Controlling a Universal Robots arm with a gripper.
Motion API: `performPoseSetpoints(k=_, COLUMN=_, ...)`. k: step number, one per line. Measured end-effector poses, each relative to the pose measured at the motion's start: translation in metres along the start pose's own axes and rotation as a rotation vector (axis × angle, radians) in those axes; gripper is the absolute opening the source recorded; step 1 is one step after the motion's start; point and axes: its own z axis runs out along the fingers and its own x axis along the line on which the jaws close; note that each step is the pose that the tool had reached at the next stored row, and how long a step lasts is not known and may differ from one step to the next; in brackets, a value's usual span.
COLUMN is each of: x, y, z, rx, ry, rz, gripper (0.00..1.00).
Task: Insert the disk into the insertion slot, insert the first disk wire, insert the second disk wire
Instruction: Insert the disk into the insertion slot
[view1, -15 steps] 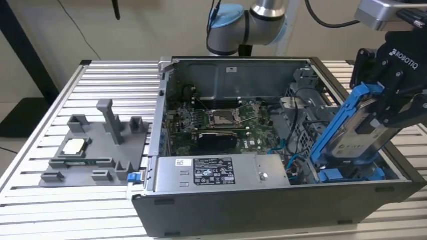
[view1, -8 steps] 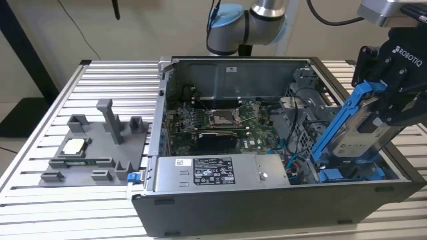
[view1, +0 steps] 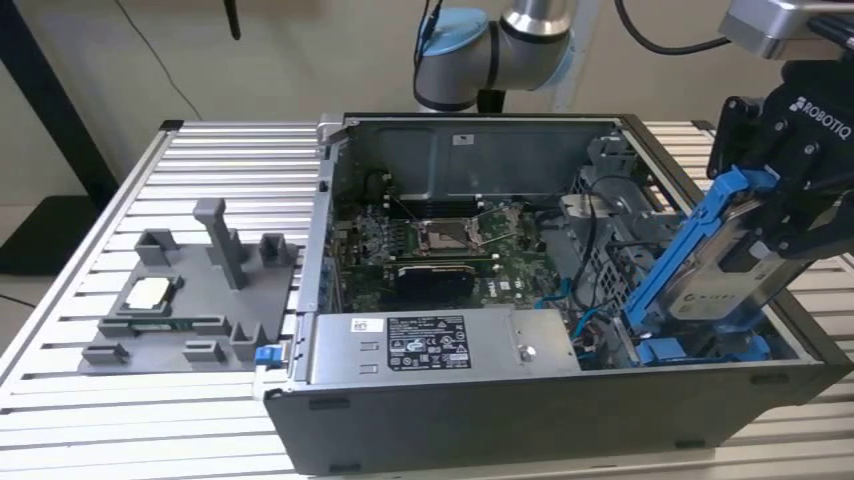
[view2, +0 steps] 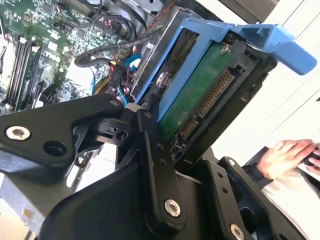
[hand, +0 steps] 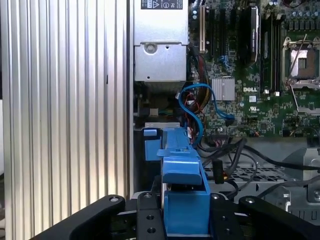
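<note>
Gripper (view1: 785, 222) jaws clamp the disk (view1: 718, 268), held tilted at the exterior view's right of the computer case (view1: 534, 410), lower end at the slot (view1: 667, 338) (not seated), connector edge (view2: 207, 102) bare, so all steps look undone.

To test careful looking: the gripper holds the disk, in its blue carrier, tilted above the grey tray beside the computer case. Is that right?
Wrong place. In the exterior view the gripper holds the disk, in its blue carrier, tilted over the open computer case, not the grey tray.
</note>
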Motion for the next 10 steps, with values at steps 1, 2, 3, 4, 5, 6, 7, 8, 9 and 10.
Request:
performPoseSetpoints(k=1, x=0.0005, y=0.0000, z=0.0002, rx=0.0010, ry=0.0000, rz=0.000, gripper=0.33)
performPoseSetpoints(k=2, x=0.0010, y=0.0000, z=0.0003, rx=0.0018, ry=0.0002, rz=0.000, gripper=0.33)
performPoseSetpoints(k=3, x=0.0014, y=0.0002, z=0.0006, rx=0.0027, ry=0.0002, rz=0.000, gripper=0.33)
performPoseSetpoints(k=4, x=0.0015, y=0.0002, z=0.0014, rx=0.0032, ry=-0.0001, rz=0.000, gripper=0.33)
performPoseSetpoints(k=5, x=0.0015, y=0.0003, z=0.0023, rx=0.0037, ry=0.0001, rz=0.000, gripper=0.33)
performPoseSetpoints(k=6, x=0.0016, y=0.0003, z=0.0036, rx=0.0044, ry=0.0001, rz=0.000, gripper=0.33)
performPoseSetpoints(k=7, x=0.0016, y=0.0003, z=0.0050, rx=0.0051, ry=-0.0001, rz=0.000, gripper=0.33)
performPoseSetpoints(k=8, x=0.0016, y=0.0003, z=0.0063, rx=0.0063, ry=-0.0003, rz=0.000, gripper=0.33)
performPoseSetpoints(k=9, x=0.0016, y=0.0002, z=0.0077, rx=0.0081, ry=-0.0010, rz=0.000, gripper=0.33)
performPoseSetpoints(k=10, x=0.0016, y=0.0002, z=0.0090, rx=0.0099, ry=-0.0016, rz=0.000, gripper=0.33)
